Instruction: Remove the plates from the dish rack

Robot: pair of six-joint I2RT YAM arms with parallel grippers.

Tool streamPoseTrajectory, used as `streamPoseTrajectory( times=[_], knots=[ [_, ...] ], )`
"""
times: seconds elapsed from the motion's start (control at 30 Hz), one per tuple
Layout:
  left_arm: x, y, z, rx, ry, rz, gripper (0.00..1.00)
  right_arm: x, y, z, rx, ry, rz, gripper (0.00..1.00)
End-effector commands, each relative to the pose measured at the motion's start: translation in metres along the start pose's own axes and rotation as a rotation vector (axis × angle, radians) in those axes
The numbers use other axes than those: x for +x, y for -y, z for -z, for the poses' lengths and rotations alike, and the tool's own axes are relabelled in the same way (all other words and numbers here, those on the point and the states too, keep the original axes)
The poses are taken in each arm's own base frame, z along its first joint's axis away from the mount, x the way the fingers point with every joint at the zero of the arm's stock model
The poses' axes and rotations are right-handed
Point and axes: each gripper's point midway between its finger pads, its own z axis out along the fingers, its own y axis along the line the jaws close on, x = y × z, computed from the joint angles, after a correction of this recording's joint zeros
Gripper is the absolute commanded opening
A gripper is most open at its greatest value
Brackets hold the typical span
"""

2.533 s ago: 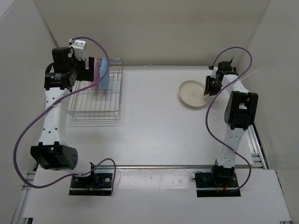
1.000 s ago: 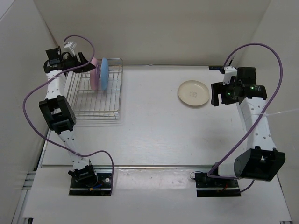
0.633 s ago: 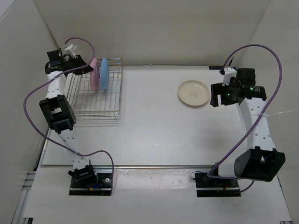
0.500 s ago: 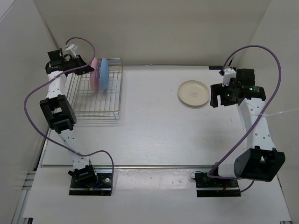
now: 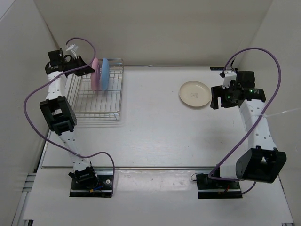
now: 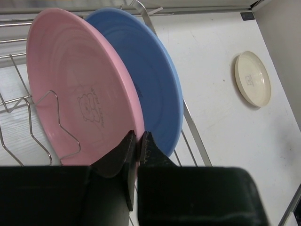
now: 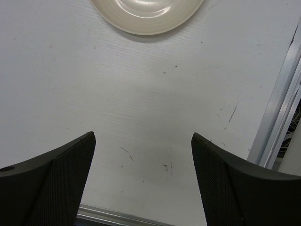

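Far left: left gripper point(image 6: 139, 139) pinched shut on the rim of the pink plate point(image 6: 80, 84), which stands upright in the dish rack point(image 5: 96, 101), with the blue plate point(image 6: 155, 80) just beside it. On the right, the cream plate point(image 5: 194, 93) lies flat on the table point(image 5: 160, 132). The right gripper point(image 7: 142, 139) is near it, wide open and empty.

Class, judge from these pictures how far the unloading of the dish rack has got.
Done: the cream plate lies flat on the table, outside the rack. In hand: the left arm's fingers are shut on the pink plate, upright in the rack. Left: lifting that one out, then the blue plate beside it. The right arm's fingers hang open and empty.
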Motion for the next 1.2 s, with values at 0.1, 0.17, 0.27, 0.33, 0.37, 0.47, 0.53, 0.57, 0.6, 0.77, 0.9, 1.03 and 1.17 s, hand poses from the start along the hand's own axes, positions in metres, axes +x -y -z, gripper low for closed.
streamPoseTrajectory(
  times=[0.1,0.17,0.27,0.33,0.37,0.47,0.53,0.57,0.6,0.77,0.9,1.03,1.17],
  knots=[
    [-0.088,0.095,0.074,0.045,0.160,-0.209,0.11,-0.007,0.000,-0.005,-0.010,0.026,0.007,0.85],
    [-0.105,0.129,0.097,0.058,0.200,-0.271,0.11,-0.010,0.001,-0.003,-0.007,0.036,0.019,0.85],
    [-0.119,0.166,0.125,0.050,0.249,-0.339,0.11,-0.013,0.002,-0.005,-0.009,0.028,0.017,0.85],
    [-0.121,0.192,0.144,0.027,0.261,-0.427,0.11,-0.021,0.001,0.001,-0.016,0.046,0.021,0.85],
    [-0.118,0.205,0.150,0.030,0.257,-0.470,0.11,-0.021,-0.001,0.001,-0.027,0.049,0.022,0.85],
    [-0.091,0.237,0.162,0.008,0.237,-0.597,0.11,-0.027,-0.005,0.005,-0.044,0.073,0.028,0.85],
    [-0.069,0.266,0.168,-0.040,0.205,-0.760,0.11,-0.031,-0.007,0.007,-0.055,0.086,0.031,0.85],
    [-0.051,0.256,0.163,-0.104,0.150,-0.784,0.11,-0.031,-0.009,0.007,-0.067,0.089,0.031,0.85],
    [-0.036,0.262,0.161,-0.111,0.116,-0.833,0.11,-0.033,-0.010,0.011,-0.065,0.098,0.023,0.85],
    [0.047,0.283,0.168,-0.158,-0.119,-1.190,0.11,-0.052,-0.018,0.026,-0.100,0.153,0.031,0.85],
    [0.078,0.273,0.184,-0.251,-0.319,-1.501,0.11,-0.070,-0.034,0.049,-0.170,0.203,0.048,0.85],
    [0.061,0.243,0.198,-0.548,-0.461,-2.051,0.11,-0.092,-0.055,0.071,-0.163,0.268,0.131,0.85],
    [0.072,0.258,0.188,-0.405,-0.458,-2.399,0.11,-0.115,-0.075,0.091,-0.139,0.323,0.229,0.84]
  ],
)
